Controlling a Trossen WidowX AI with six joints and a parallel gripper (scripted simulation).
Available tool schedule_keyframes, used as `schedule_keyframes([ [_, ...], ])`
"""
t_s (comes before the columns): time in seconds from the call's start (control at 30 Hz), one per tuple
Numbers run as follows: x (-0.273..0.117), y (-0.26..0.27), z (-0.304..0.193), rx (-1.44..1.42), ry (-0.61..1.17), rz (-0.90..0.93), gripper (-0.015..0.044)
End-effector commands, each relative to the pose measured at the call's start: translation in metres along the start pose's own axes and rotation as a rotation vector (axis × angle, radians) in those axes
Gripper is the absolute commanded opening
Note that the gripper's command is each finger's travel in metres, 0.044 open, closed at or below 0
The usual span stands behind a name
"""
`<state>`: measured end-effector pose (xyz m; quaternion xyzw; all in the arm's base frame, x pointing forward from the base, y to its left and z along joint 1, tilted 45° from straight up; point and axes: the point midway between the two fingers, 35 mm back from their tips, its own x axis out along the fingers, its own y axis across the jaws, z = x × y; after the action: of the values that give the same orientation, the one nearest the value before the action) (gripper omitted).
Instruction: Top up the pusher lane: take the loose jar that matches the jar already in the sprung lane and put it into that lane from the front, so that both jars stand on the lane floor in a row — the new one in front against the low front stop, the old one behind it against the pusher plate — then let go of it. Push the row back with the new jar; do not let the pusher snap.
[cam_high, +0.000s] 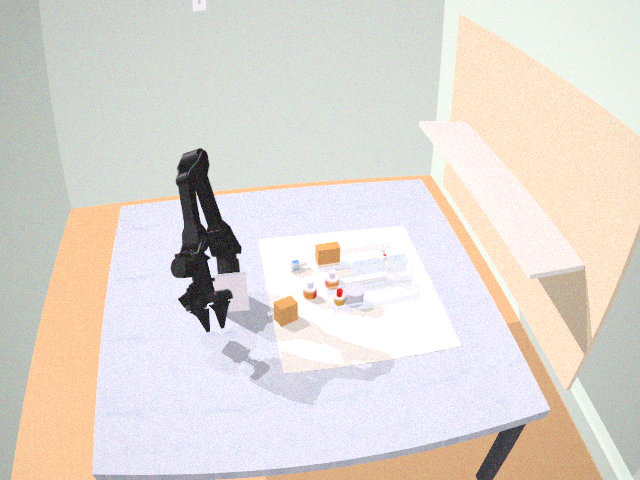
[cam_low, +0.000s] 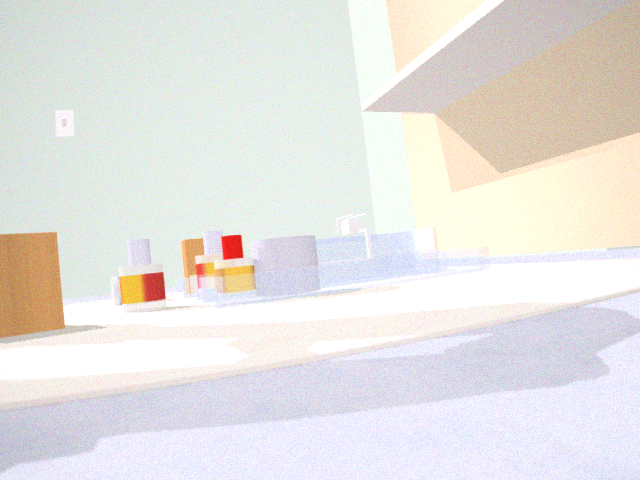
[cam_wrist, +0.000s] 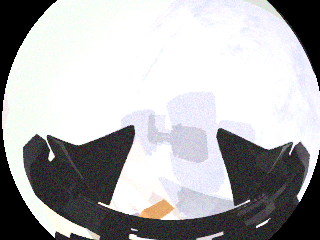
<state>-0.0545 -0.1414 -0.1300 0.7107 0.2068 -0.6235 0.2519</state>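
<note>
Tool (cam_high: 215, 329) (cam_wrist: 176, 129) wide, nothing between its two fingers. Hangs above the bench (cam_high: 155, 413) (cam_low: 361, 439), fingertips down, off the white mat (cam_high: 423, 330) (cam_low: 361, 315) on the side by the arm's foot. Black arm (cam_high: 193, 162) folded: links rise to a high elbow, then drop steeply to the wrist. Shadow of arm and tool falls across bench and mat.

Count, top view. White-capped jars, two: a nearer one (cam_high: 310, 292) (cam_low: 142, 286) and a farther one (cam_high: 331, 282) (cam_low: 207, 268), both upright, near one another but apart. Red-capped jar, one (cam_high: 339, 298) (cam_low: 235, 276), upright in front of a pale lilac cylinder (cam_high: 354, 294) (cam_low: 285, 264). Small blue-topped item, one (cam_high: 295, 265), near the far wooden block (cam_high: 327, 254) (cam_low: 191, 263). Wooden blocks, two; the other is the near wooden block (cam_high: 285, 311) (cam_low: 31, 284) (cam_wrist: 156, 210), at the mat edge closest to the tool.

Clear lane rack (cam_high: 395, 299) (cam_low: 361, 273) on the mat, beyond the jars. Nearer white-capped jar stands on the mat outside it, a likely match for the farther one; cannot tell for sure which jar occupies the sprung lane.

Labels: yellow and red on both white-capped jars, a yellow band on the red-capped one. No brand or lettering legible.
</note>
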Motion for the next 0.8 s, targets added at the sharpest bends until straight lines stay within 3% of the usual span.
schedule_keyframes([
  [0.0,0.000,0.002,0.000,-0.013,0.004,0.001,0.0426],
  [0.33,-0.007,0.089,-0.050,-0.744,0.220,0.053,0.0440],
  [0.77,-0.044,0.145,-0.198,-1.667,0.601,0.118,0.0440],
])
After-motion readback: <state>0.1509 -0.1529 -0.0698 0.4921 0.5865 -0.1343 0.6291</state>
